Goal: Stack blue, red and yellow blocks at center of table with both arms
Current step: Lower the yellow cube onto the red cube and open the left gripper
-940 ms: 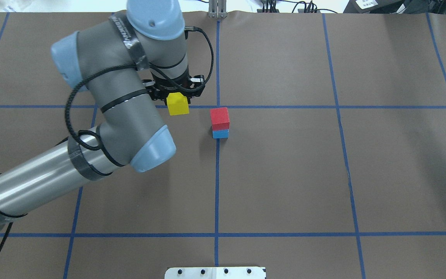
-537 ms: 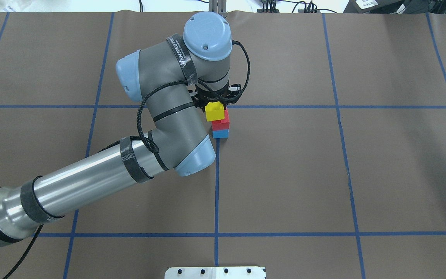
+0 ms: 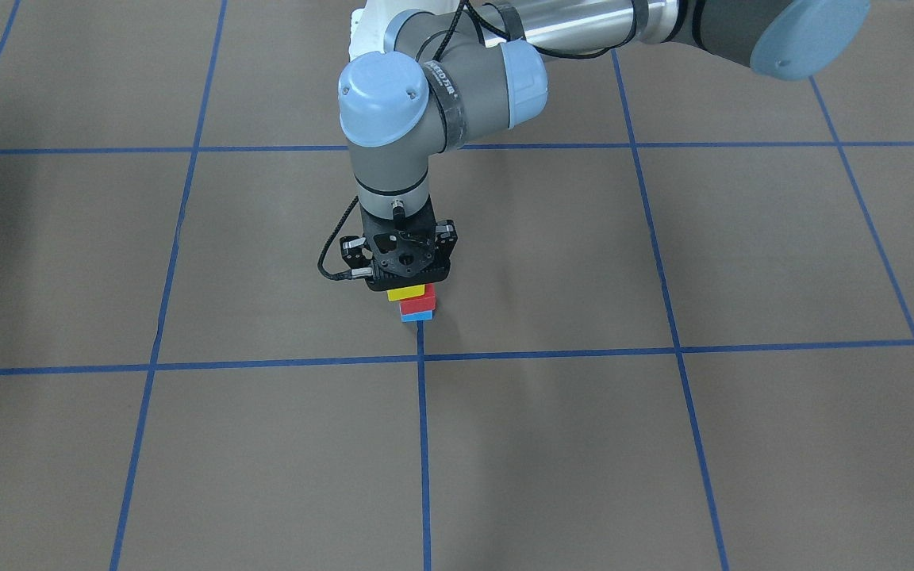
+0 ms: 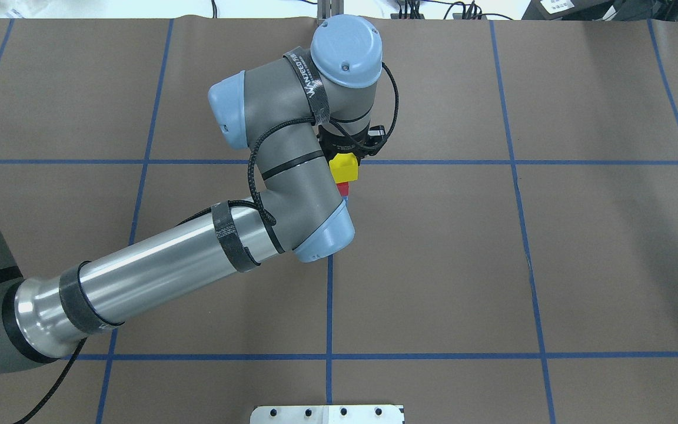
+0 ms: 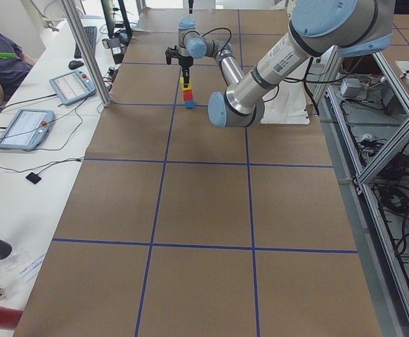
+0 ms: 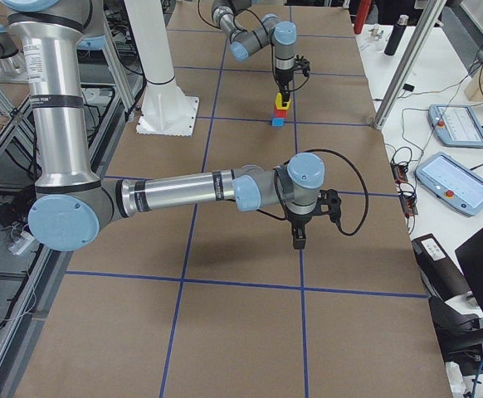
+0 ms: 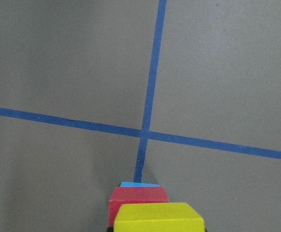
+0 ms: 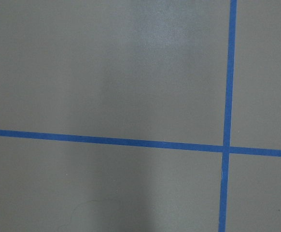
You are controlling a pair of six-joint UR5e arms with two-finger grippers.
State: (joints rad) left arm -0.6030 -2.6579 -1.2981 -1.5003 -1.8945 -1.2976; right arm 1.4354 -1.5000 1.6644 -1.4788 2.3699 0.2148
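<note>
**Yellow now over the stack, not released yet**

Left gripper (image 3: pixel 409 285) is clenched on the yellow block (image 3: pixel 406 293), fingers pointing straight down.

Change: 0.9 s ago the overhead view had the gripper and its block well off to the side of the stack. At 0.5 s ago it was overlapping the stack's edge. Now it sits above the stack and hides most of it. So the transfer is basically done and the placing phase starts.

Directly under the gripper is the red block (image 3: pixel 425 302), resting on the blue block (image 3: pixel 416 316). That pair hasn't shifted across the three overhead frames. The stack stands on the tabletop (image 3: pixel 663 444), just beside the tape cross (image 7: pixel 143 131).

Alignment: in the front view, yellow looks offset a little sideways from red rather than flush. The left wrist view shows the same stagger. I can't tell whether yellow is touching red or hovering just above it, because the side views are too small to resolve the gap.

Judgement: two of three levels are built. What's left is a small lateral trim, lowering to contact, then opening. Releasing with the current offset risks an overhanging or tipped top block.

Right gripper (image 6: pixel 298 236) is parked well apart from all this. It shows only in the side view, so I can't tell if it's open or closed. Its wrist camera sees bare tabletop.
</note>
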